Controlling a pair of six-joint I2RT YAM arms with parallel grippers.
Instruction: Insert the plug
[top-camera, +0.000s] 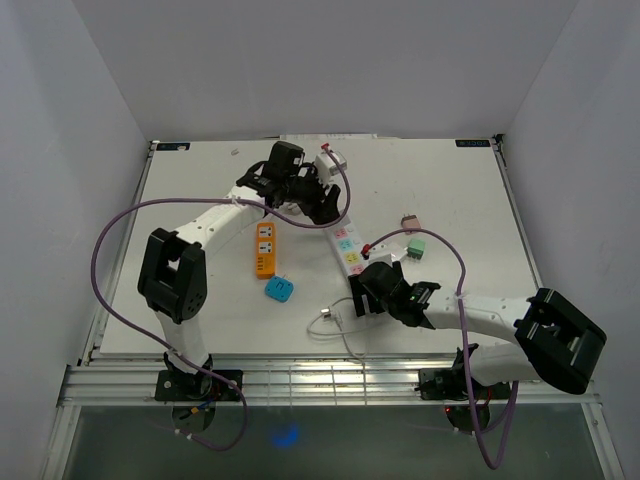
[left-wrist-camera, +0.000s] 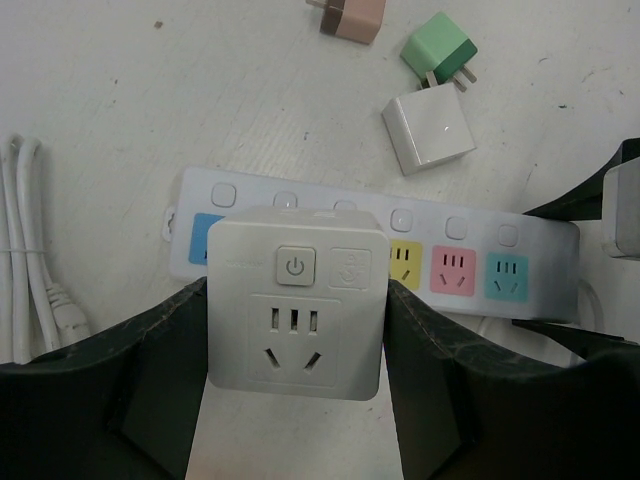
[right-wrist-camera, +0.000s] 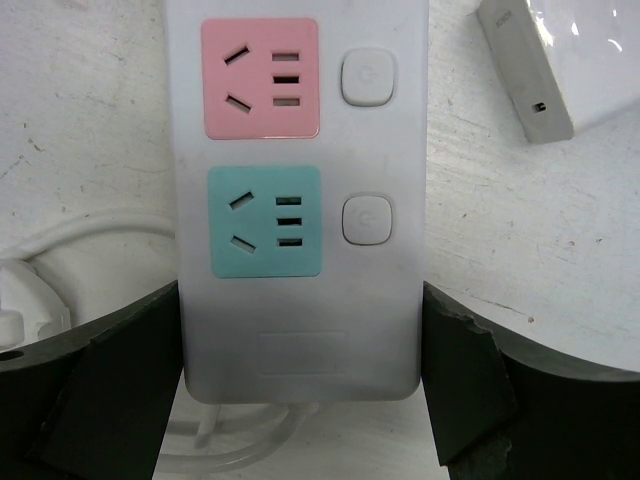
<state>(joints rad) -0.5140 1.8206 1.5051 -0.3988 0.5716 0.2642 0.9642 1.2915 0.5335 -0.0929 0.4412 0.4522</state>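
Observation:
My left gripper (left-wrist-camera: 295, 345) is shut on a white square adapter plug (left-wrist-camera: 296, 290), its button and socket face toward the camera. It holds the plug above the white power strip (left-wrist-camera: 450, 262), over the strip's blue and yellow sockets. In the top view the left gripper (top-camera: 318, 205) is over the strip's far end (top-camera: 345, 240). My right gripper (right-wrist-camera: 300, 345) is shut on the strip's near end (right-wrist-camera: 300, 320), just below the teal socket (right-wrist-camera: 264, 221) and pink socket (right-wrist-camera: 260, 78). The right gripper also shows in the top view (top-camera: 373, 290).
A green plug (left-wrist-camera: 438, 48), a white cube charger (left-wrist-camera: 428, 131) and a tan plug (left-wrist-camera: 352, 15) lie beyond the strip. An orange power strip (top-camera: 263, 250) and a blue plug (top-camera: 278, 290) lie left of it. A white cable (top-camera: 335, 325) coils near the front edge.

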